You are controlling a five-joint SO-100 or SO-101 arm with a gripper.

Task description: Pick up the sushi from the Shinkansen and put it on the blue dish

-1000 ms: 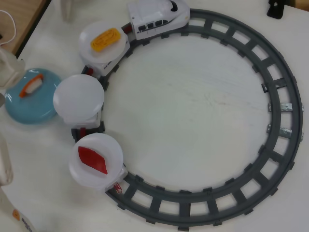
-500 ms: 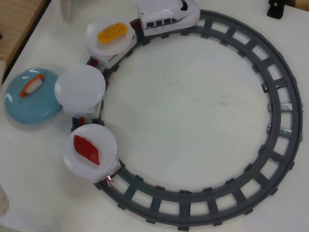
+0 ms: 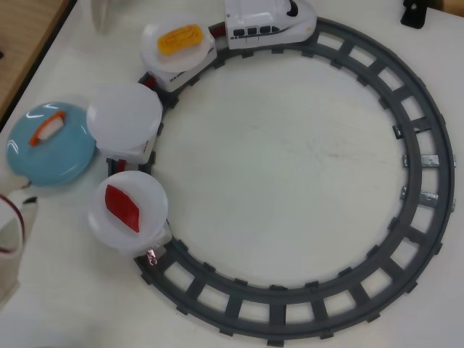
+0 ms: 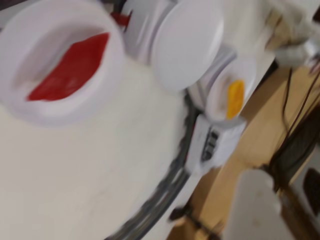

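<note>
The sushi (image 3: pixel 45 129), orange with white stripes, lies on the blue dish (image 3: pixel 61 156) at the left of the overhead view, apart from the train. The Shinkansen (image 3: pixel 270 20) sits on the track at the top, pulling three cars with white plates. One plate holds a yellow piece (image 3: pixel 179 38), one is bare (image 3: pixel 125 118) and one holds a red piece (image 3: pixel 122 208). A white part of my arm (image 3: pixel 10 235) enters at the lower left, just below the dish, and its fingers cannot be made out. The blurred wrist view shows the red piece (image 4: pixel 70 65), the yellow piece (image 4: pixel 235 97) and the train (image 4: pixel 217 142), but no fingers.
A grey oval track (image 3: pixel 424 159) rings the white table. The table's wooden edge (image 3: pixel 29 29) runs along the upper left. A dark object (image 3: pixel 415 11) sits at the top right corner.
The train and its cars have rolled on along the track, up and to the right. A white part of my arm has come into view at the lower left. The sushi stays on the blue dish.
</note>
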